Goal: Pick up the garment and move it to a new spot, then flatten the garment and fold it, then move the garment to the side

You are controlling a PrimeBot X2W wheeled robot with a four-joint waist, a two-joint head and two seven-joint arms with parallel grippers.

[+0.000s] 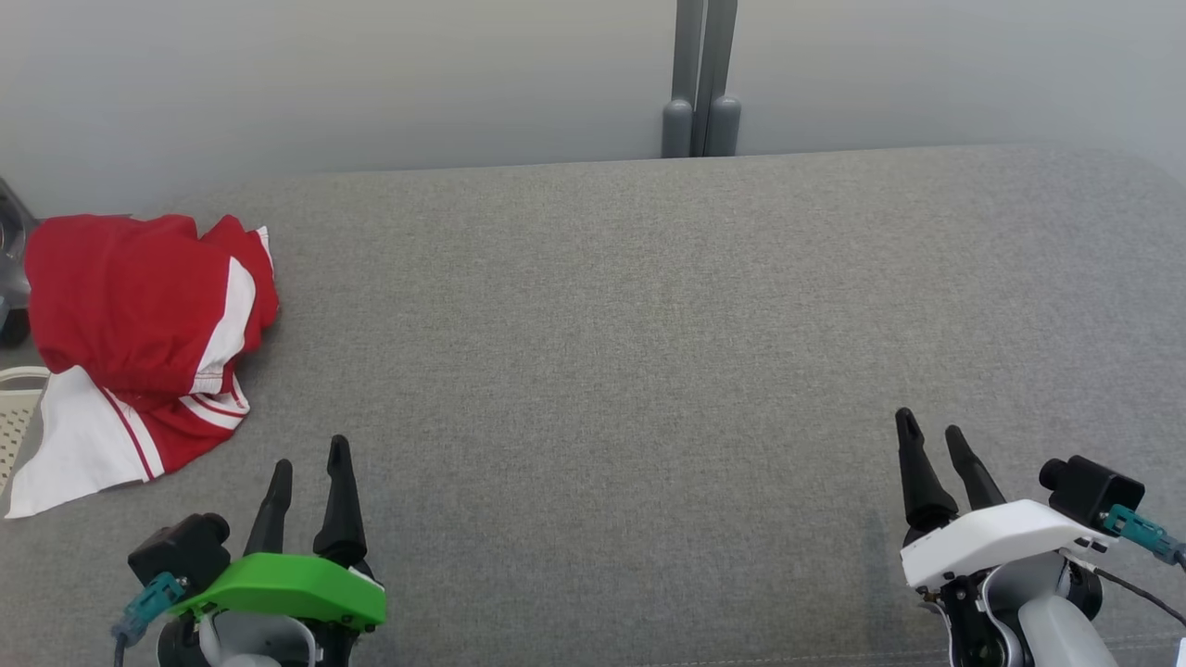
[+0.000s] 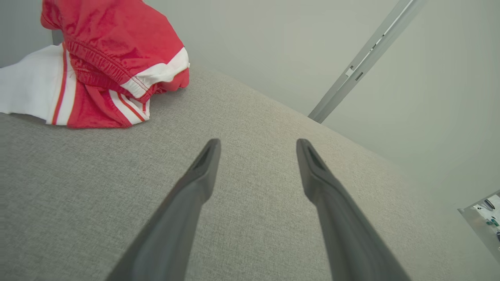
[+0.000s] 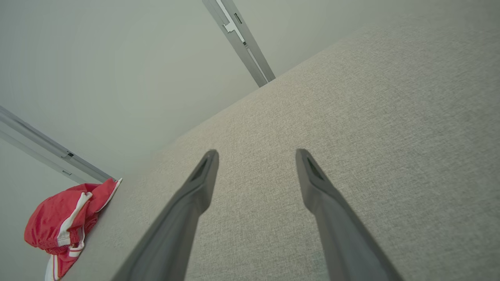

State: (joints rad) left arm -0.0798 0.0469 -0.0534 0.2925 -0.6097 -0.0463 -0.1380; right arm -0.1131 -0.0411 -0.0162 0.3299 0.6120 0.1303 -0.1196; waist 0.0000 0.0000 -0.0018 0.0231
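A red garment with white panels and stripes (image 1: 139,343) lies crumpled at the far left edge of the grey fabric surface (image 1: 649,352); its white part hangs toward the edge. The garment (image 2: 109,66) fills the upper left of the left wrist view, and the garment (image 3: 64,230) sits small at the lower left of the right wrist view. My left gripper (image 1: 310,468) stands open over bare fabric just right of and below the garment, holding nothing. My right gripper (image 1: 934,434) stands open at the lower right, far from the garment, with nothing between its fingers (image 3: 203,183).
A grey vertical post (image 1: 701,79) stands against the pale wall behind the surface's far edge. A perforated white basket (image 1: 17,408) and a dark object (image 1: 11,269) sit beyond the left edge, beside the garment.
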